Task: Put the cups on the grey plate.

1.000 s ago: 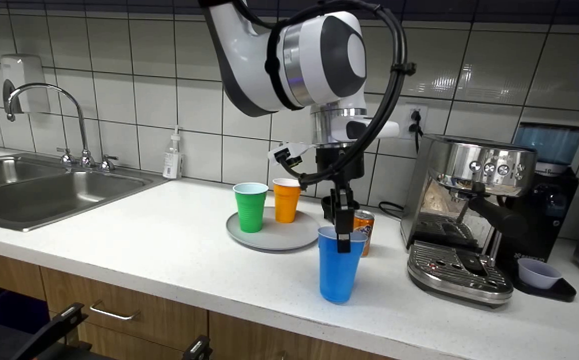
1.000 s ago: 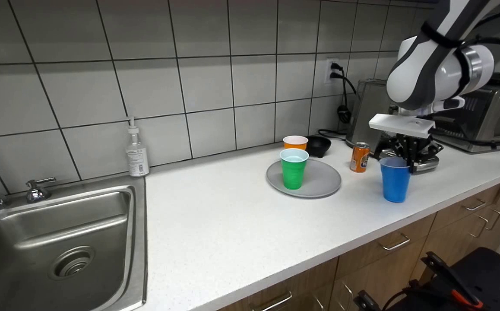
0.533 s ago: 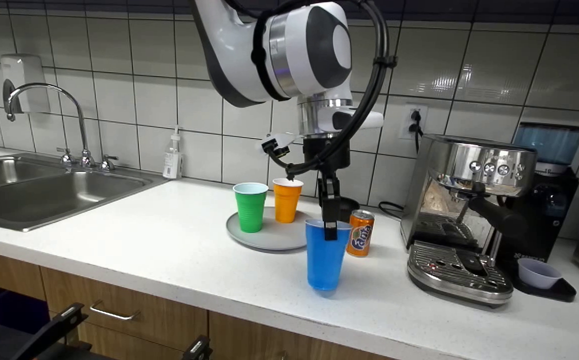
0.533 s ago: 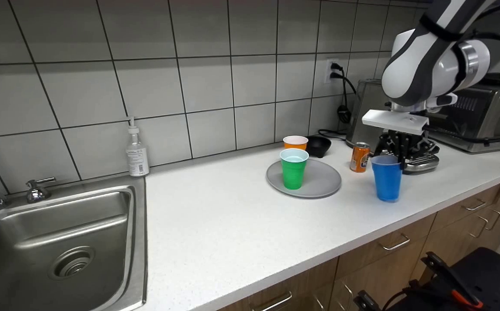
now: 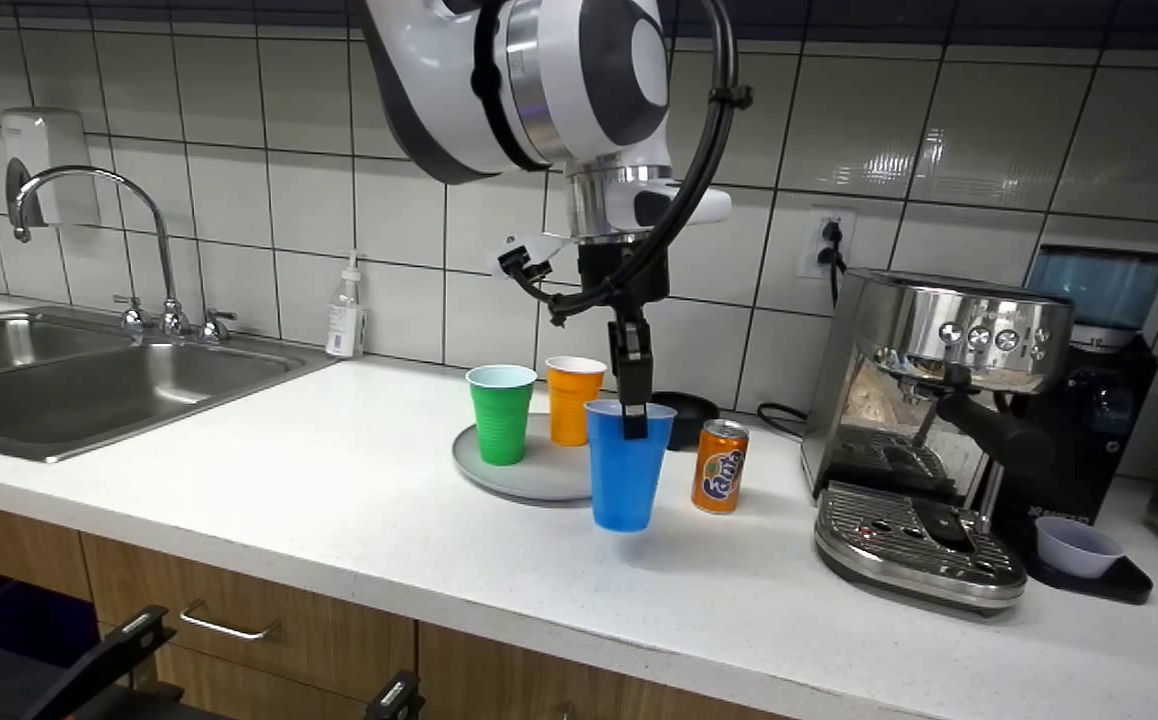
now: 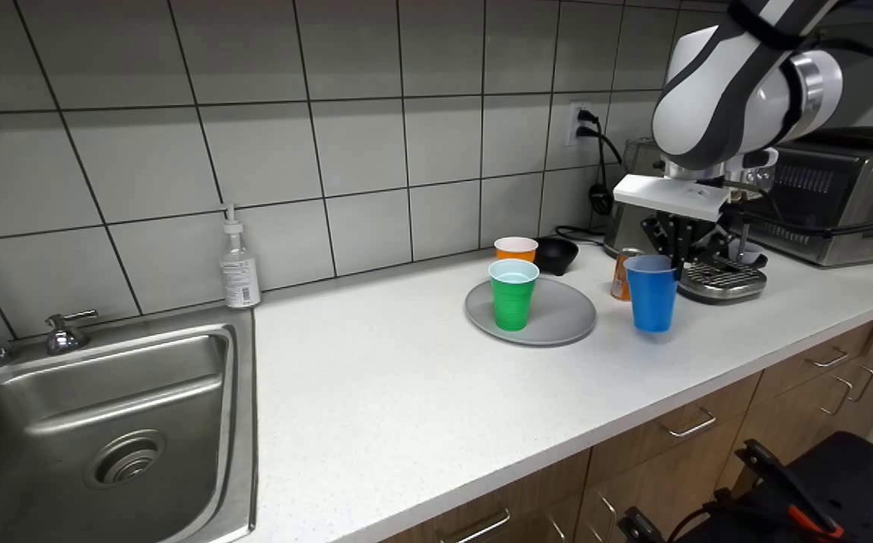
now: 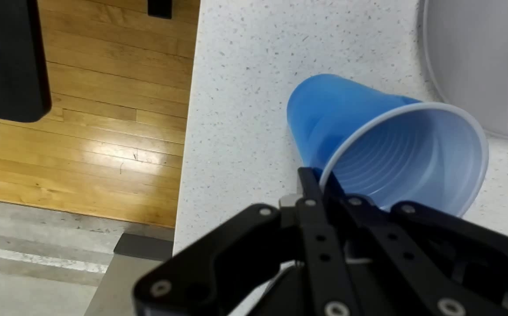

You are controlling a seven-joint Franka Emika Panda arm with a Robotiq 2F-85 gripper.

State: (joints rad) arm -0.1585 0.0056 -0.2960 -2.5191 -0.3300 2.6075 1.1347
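Three cups are in view. The green cup (image 5: pixel 502 415) and the orange cup (image 5: pixel 571 405) stand upright on the grey plate (image 6: pixel 557 315). My gripper (image 5: pixel 634 420) is shut on the rim of the blue cup (image 5: pixel 624 485), one finger inside and one outside, as the wrist view shows for the gripper (image 7: pixel 321 176) and the blue cup (image 7: pixel 341 114). This cup hangs upright just above the counter, to the right of the plate in both exterior views. In an exterior view the green cup (image 6: pixel 513 302) covers the lower part of the orange cup (image 6: pixel 516 249).
An orange can (image 5: pixel 719 468) stands on the counter close to the blue cup. Behind the plate sits a short black bowl (image 6: pixel 555 256). The coffee machine (image 5: pixel 949 345) is to the right, a sink (image 6: pixel 127 362) to the left. The counter's front edge (image 7: pixel 188 109) runs near the blue cup.
My gripper has carried the blue cup upward and toward the plate, in both exterior views leftward. The green and orange cups have stayed in place on the plate.
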